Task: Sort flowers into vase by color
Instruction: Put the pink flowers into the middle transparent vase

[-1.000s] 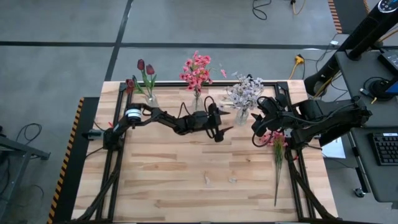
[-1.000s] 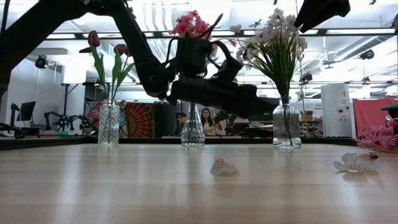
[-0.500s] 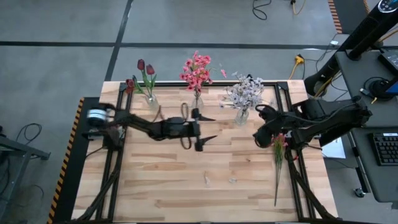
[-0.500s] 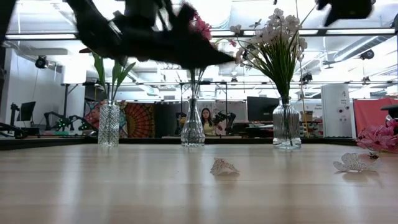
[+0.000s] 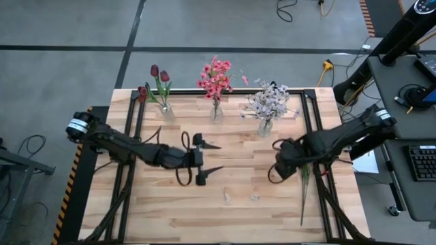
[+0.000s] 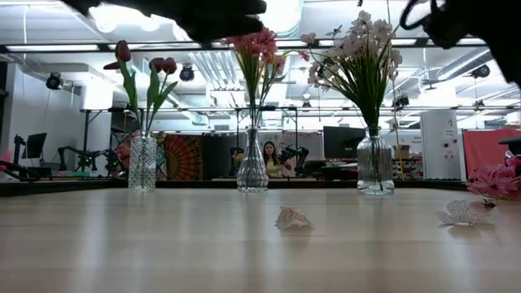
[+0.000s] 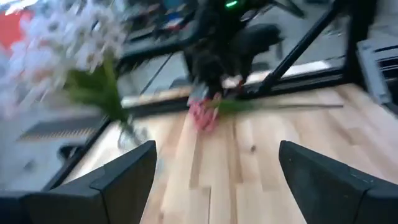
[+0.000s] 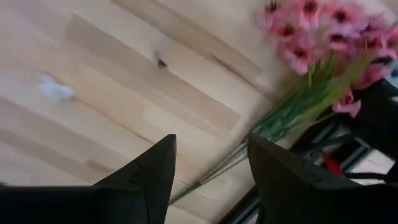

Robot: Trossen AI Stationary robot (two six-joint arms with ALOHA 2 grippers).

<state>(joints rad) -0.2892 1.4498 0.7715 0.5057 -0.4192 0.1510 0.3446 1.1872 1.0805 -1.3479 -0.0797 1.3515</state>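
Three glass vases stand along the far edge: dark red tulips [image 5: 161, 85], pink blooms [image 5: 215, 78] and a white spray [image 5: 267, 103]. One pink flower [image 8: 323, 31] lies flat on the table at the right, its long green stem [image 5: 302, 194] pointing toward the near edge. My right gripper [image 8: 211, 146] hangs open above it, pointing down, next to the blooms [image 5: 283, 163]. My left gripper [image 5: 212, 158] is open and holds nothing, level over the table's middle, facing the lying flower [image 7: 205, 115].
Two pale fallen petals [image 6: 291, 217] [image 6: 460, 213] lie on the boards near the middle [image 5: 227, 197]. Black frame rails [image 5: 310, 116] run along both sides of the table. In the low view, both arms show only as dark shapes along the top edge.
My left gripper has drawn back from the pink vase toward the table's left and near edge, rising and staying open. My right gripper has sunk and turned until it points down beside the lying pink flower. The flowers have kept still.
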